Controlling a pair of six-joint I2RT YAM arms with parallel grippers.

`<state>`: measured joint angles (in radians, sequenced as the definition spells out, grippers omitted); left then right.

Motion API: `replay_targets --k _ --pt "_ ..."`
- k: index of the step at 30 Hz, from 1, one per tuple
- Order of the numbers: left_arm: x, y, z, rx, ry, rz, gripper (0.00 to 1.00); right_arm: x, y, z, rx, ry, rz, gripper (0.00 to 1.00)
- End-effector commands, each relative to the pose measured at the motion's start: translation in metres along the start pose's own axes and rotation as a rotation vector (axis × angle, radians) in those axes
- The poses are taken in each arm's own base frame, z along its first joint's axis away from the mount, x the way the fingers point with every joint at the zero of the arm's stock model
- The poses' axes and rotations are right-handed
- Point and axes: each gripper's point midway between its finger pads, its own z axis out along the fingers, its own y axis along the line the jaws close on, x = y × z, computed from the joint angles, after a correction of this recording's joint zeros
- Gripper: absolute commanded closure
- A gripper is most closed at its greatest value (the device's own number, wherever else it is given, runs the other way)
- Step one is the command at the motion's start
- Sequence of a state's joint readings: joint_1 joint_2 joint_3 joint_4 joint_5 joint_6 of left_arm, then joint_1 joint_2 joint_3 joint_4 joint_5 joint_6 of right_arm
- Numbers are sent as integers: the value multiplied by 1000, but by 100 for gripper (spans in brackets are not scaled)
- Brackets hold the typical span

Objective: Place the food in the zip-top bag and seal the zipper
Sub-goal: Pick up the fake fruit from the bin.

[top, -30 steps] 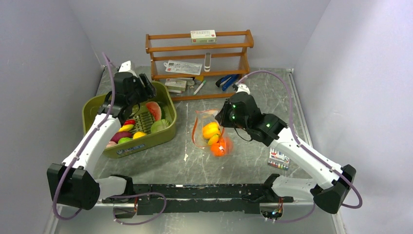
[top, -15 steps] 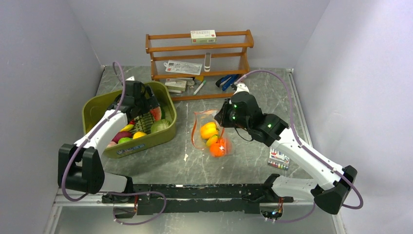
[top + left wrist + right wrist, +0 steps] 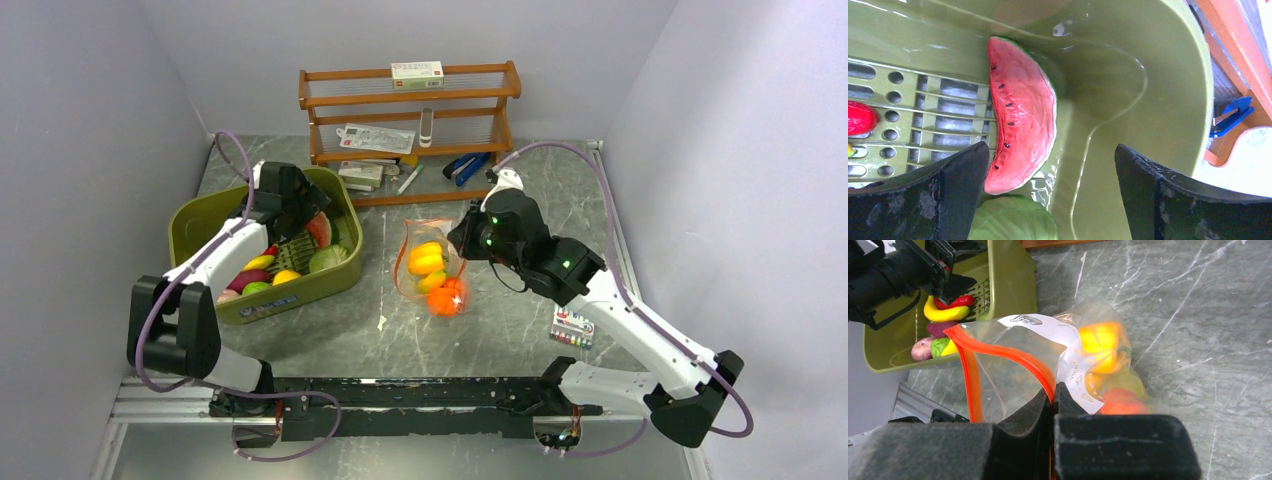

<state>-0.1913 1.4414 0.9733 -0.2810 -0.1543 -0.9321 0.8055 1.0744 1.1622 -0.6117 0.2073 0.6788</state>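
The right pincer (image 3: 1054, 390) was clenched on the orange-red zipper strip (image 3: 998, 351) of the clear thin plastic zip-top bag (image 3: 1013, 375). The bag sat mid-way across the grey marbled bench (image 3: 500, 330), holding a glossy yellow toy pepper (image 3: 1100, 342) and orange toy rounds (image 3: 445, 300). The left pincer (image 3: 1049, 155) hung released over a red toy watermelon slice (image 3: 1020, 115) in the olive-green plastic tub (image 3: 1158, 75).

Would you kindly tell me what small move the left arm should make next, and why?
Probably lower the open left gripper onto the watermelon slice in the tub and close; the right gripper holds the bag open.
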Motion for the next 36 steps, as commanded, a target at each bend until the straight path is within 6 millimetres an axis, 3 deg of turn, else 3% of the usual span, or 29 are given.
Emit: replay_targets --k 1,10,20,29,33,36 --pt "-16 -4 7 -17 -57 -58 7 -17 1 -11 -2 -66 11 100" --pt "2 10 42 -52 -17 28 9 -19 -3 -11 31 -65 -6 100" --pt "24 45 67 -154 22 77 14 -19 5 -3 11 -52 -2 100" --pt "20 58 59 -209 6 114 26 -22 7 -7 -4 -67 10 100" --pt "25 61 58 -201 11 111 48 -28 12 -12 -25 -87 24 100" --pt "27 65 59 -210 17 116 53 -29 13 -13 -32 -89 33 100"
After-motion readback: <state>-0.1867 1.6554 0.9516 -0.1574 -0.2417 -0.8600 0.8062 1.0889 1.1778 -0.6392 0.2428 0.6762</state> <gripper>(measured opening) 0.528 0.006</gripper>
